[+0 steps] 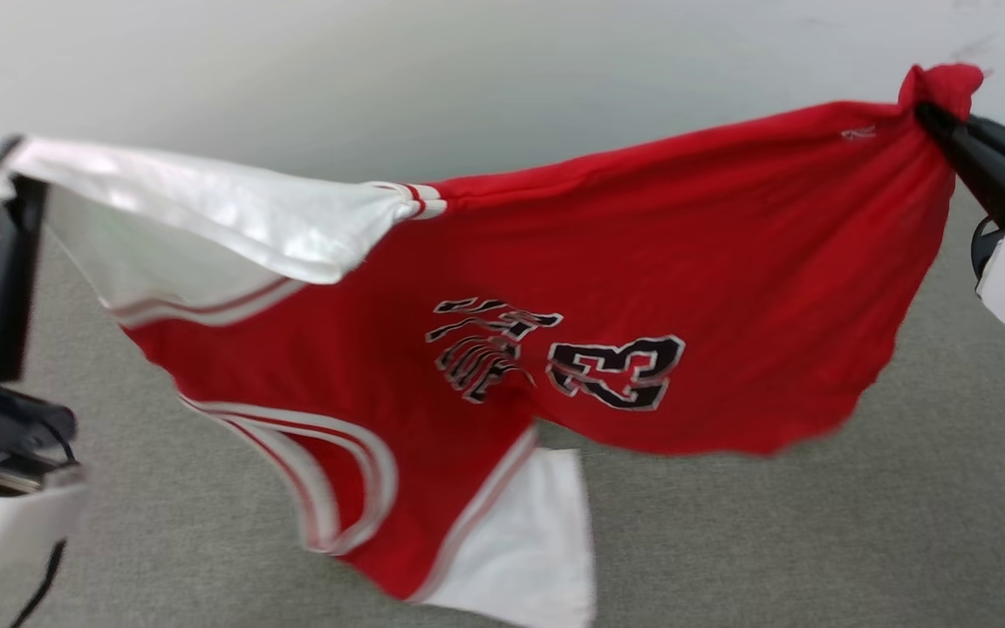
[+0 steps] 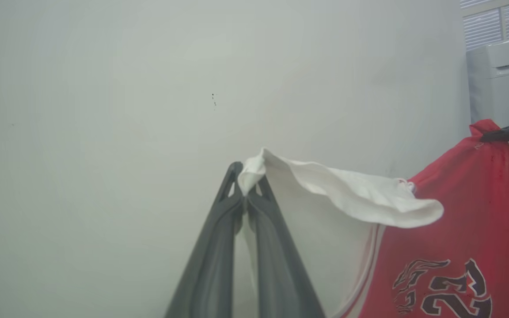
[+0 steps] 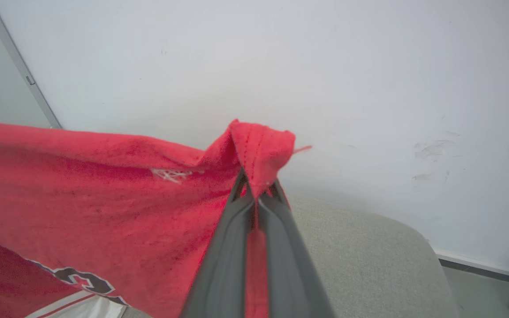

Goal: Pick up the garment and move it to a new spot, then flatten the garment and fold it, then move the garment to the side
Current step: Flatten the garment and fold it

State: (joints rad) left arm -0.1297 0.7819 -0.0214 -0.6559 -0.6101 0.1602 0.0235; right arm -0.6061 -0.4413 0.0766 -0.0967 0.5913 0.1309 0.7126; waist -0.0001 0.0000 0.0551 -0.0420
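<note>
Pale wall fills the background, unmarked but for a few scuffs seen in the right wrist view and small dark specks in the left wrist view.

Grey, felt-like surface below, with a rounded corner showing in the right wrist view.

White front-loading washing machine at the far right of the left wrist view, behind the cloth.

Garment is a red jersey-style T-shirt with white sleeves, held up in the air over the surface and stretched sideways between the two arms. The top edge runs taut from left to right; the body sags below it. One white sleeve leads to the left arm, while the other hangs lowest, toward the near edge of the surface. Cannot tell whether that sleeve touches the surface.

Striped neckline trim hangs at lower left of the cloth. The black "23", outlined in white, sits mid-body beside a black-and-white emblem.

Left tool – fingers together, clamped on the edge of the white sleeve; the left wrist view shows white cloth bunched at the tips.

Right tool – fingers together, clamped on a bunched red corner of the garment, a tuft poking out past the tips. A thin slice of it also shows in the left wrist view, at the garment's far corner.
</note>
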